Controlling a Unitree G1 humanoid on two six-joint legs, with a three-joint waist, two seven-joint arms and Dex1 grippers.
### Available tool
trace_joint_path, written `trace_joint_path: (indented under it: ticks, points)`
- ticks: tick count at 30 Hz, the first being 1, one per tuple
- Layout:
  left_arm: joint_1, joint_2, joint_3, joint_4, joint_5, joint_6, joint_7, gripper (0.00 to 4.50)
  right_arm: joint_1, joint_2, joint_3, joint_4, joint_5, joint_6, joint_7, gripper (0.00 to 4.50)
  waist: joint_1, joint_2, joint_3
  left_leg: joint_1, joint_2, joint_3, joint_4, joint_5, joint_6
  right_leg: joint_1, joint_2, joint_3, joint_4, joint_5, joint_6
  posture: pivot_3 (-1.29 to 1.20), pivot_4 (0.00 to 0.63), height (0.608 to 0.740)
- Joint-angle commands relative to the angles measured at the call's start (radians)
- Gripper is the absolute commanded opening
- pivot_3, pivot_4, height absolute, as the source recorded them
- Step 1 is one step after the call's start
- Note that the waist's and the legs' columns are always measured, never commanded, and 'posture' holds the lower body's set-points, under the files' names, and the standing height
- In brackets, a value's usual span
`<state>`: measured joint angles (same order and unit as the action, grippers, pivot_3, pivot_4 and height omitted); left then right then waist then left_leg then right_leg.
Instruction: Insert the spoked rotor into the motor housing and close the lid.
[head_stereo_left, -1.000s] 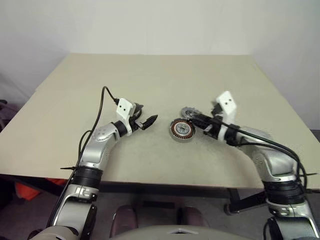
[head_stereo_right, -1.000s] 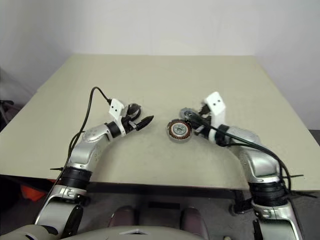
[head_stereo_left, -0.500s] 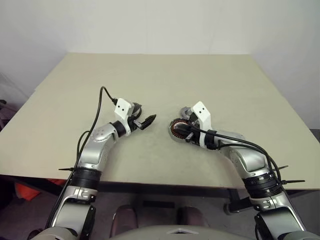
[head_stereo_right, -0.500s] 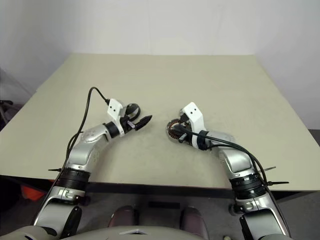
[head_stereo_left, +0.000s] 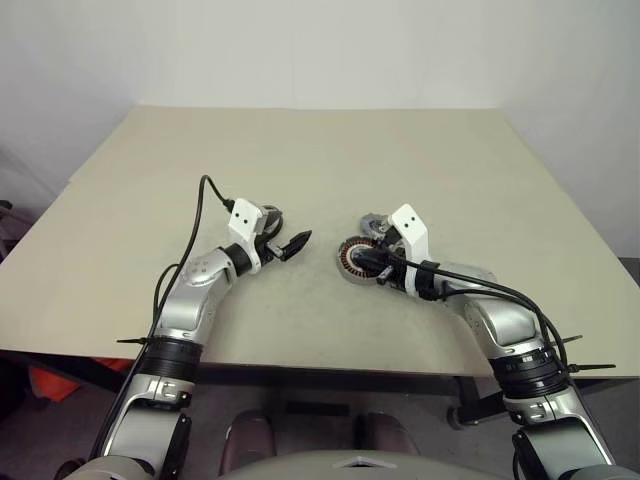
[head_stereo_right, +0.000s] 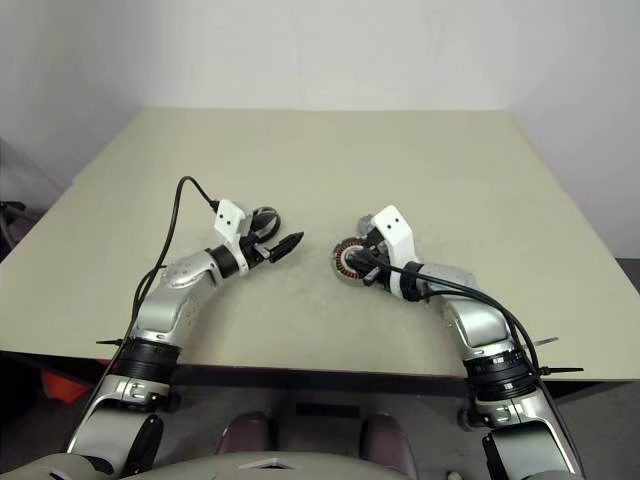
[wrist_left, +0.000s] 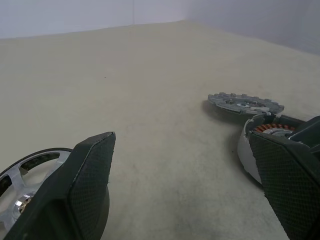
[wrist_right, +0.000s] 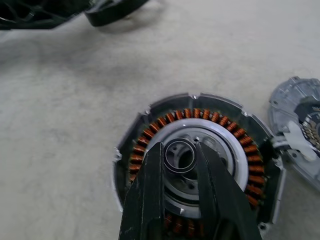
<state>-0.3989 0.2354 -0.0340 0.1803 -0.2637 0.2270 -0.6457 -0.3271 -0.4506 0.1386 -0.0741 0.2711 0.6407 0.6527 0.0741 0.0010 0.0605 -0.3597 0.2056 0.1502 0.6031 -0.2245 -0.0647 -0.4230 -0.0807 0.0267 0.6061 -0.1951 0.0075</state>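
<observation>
The motor housing (head_stereo_left: 352, 258) lies flat at mid-table, its copper windings (wrist_right: 200, 114) ringing a dark centre. My right gripper (wrist_right: 180, 150) hangs right over that centre, shut on a small dark ring (wrist_right: 180, 170); whether the ring is part of the housing I cannot tell. The lid (wrist_right: 300, 132), a grey disc with a notched rim, lies flat just behind the housing. My left gripper (wrist_left: 182, 150) stands wide open and level, left of the housing and pointing to the back right. The spoked rotor (wrist_left: 22, 187), silver spokes in a dark rim, lies beside its outer finger (wrist_left: 85, 185).
The beige table (head_stereo_left: 300, 150) has open room behind and to both sides of the parts. Its front edge runs close under both forearms. A black cable (head_stereo_left: 205, 205) loops up from the left wrist.
My right gripper has dropped and shifted left from beside the lid to over the housing's centre. The left arm, rotor and lid have stayed put.
</observation>
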Motion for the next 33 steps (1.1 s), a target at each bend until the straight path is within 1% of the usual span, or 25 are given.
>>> trace_joint_path:
  ticks: [1, 8, 20, 22, 25, 33]
  points:
    - [-0.024, 0.003, 0.007, -0.035, -0.004, -0.013, 0.001, 4.50, -0.019, -0.013, -0.036, 0.003, -0.001, -0.021, 0.001, 0.59, 0.000, 0.000, 0.000, 0.000, 0.000, 0.000, 0.000, 0.000, 0.000, 0.000, 0.000, 0.000, 0.000, 0.000, 0.000, 0.00, 0.000, 0.740]
    - [-0.025, 0.003, 0.008, -0.029, -0.001, -0.018, 0.003, 4.50, -0.021, -0.022, -0.035, 0.034, -0.017, -0.046, 0.008, 0.59, 0.000, 0.000, 0.000, 0.000, 0.000, 0.000, 0.000, 0.000, 0.000, 0.000, 0.000, 0.000, 0.001, 0.000, 0.000, 0.00, 0.000, 0.740]
    - [-0.023, 0.006, 0.013, -0.028, 0.001, -0.021, 0.013, 4.50, -0.024, -0.015, -0.022, 0.011, -0.015, -0.040, 0.025, 0.59, 0.000, 0.000, 0.000, 0.000, 0.000, 0.000, 0.000, 0.001, 0.000, 0.000, 0.000, 0.000, 0.001, 0.000, 0.000, 0.00, 0.000, 0.740]
    - [-0.023, 0.005, 0.013, -0.029, 0.001, -0.022, 0.014, 4.50, -0.024, -0.016, -0.020, 0.011, -0.019, -0.044, 0.026, 1.33, 0.000, 0.000, 0.000, 0.000, 0.000, 0.000, 0.000, 0.001, 0.000, 0.000, 0.000, 0.000, 0.001, 0.000, 0.000, 0.00, 0.000, 0.740]
    - [-0.023, 0.005, 0.013, -0.026, 0.002, -0.024, 0.015, 4.50, -0.030, -0.013, -0.028, 0.015, -0.030, -0.054, 0.009, 2.24, 0.000, 0.000, 0.000, 0.000, 0.000, 0.000, 0.000, 0.001, 0.000, 0.000, 0.000, 0.000, 0.001, 0.000, 0.000, 0.00, 0.000, 0.740]
    - [-0.022, 0.005, 0.012, -0.025, 0.001, -0.025, 0.017, 4.50, -0.038, -0.011, -0.052, -0.007, -0.015, -0.050, 0.011, 2.24, 0.000, 0.000, 0.000, 0.000, 0.000, 0.000, 0.000, 0.001, 0.000, 0.000, 0.000, 0.000, 0.001, 0.000, 0.000, 0.00, 0.000, 0.740]
